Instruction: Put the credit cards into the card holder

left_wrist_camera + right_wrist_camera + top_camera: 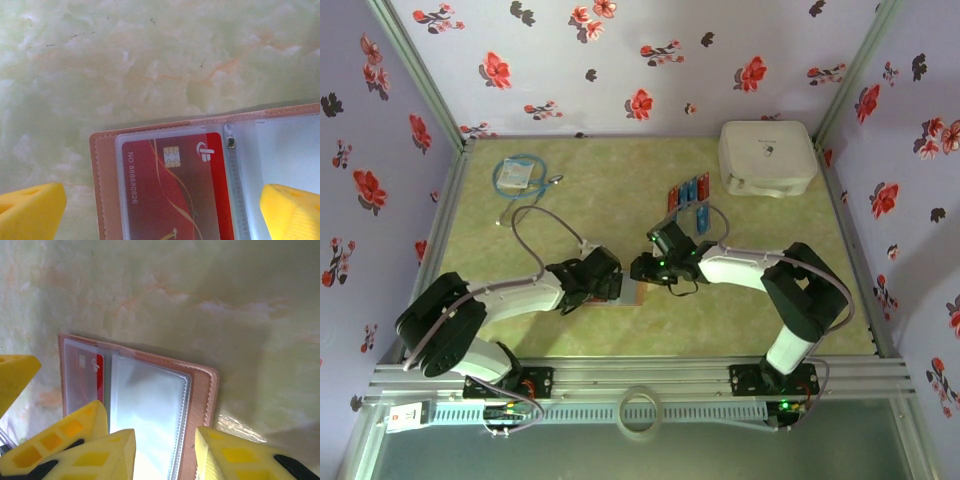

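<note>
Card holder: open flat on table near its front edge, between both arms.
Red card: in one clear pocket, long axis parallel to the centre fold.
Left gripper: jaws wide apart, straddling the holder.
Right gripper: jaws partly apart over the other pocket.
Loose credit cards: in a row beside the white box.

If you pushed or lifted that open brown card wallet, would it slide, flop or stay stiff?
The card holder lies flat on the smooth table, so it would probably slide. Its clear pockets look soft, so lifted it likely flops.
</note>
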Tool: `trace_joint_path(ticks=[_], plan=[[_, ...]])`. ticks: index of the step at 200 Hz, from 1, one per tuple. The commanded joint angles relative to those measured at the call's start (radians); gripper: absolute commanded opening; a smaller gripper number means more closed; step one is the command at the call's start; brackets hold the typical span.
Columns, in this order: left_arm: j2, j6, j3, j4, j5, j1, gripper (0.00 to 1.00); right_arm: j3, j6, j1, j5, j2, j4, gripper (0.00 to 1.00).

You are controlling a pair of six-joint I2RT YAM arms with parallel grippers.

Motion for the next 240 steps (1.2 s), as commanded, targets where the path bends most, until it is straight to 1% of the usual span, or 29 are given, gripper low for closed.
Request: trace_joint_path(ticks=[1,94,240], plan=[[0.017,0.012,0.017,0.003,-0.020,0.010,1.00,-0.015,0.002,-0.007,-0.015,-0.016,0.018,0.36],[0.047,-0.014,-0.024,-0.007,-0.034,0.025,1.00,-0.022,0.055,-0.004,-0.066,0.020,0.111,0.36],[0.033,-0.024,-0.041,-0.002,-0.034,0.027,1.00,-0.005,0.089,0.029,-0.089,0.107,0.170,0.40]])
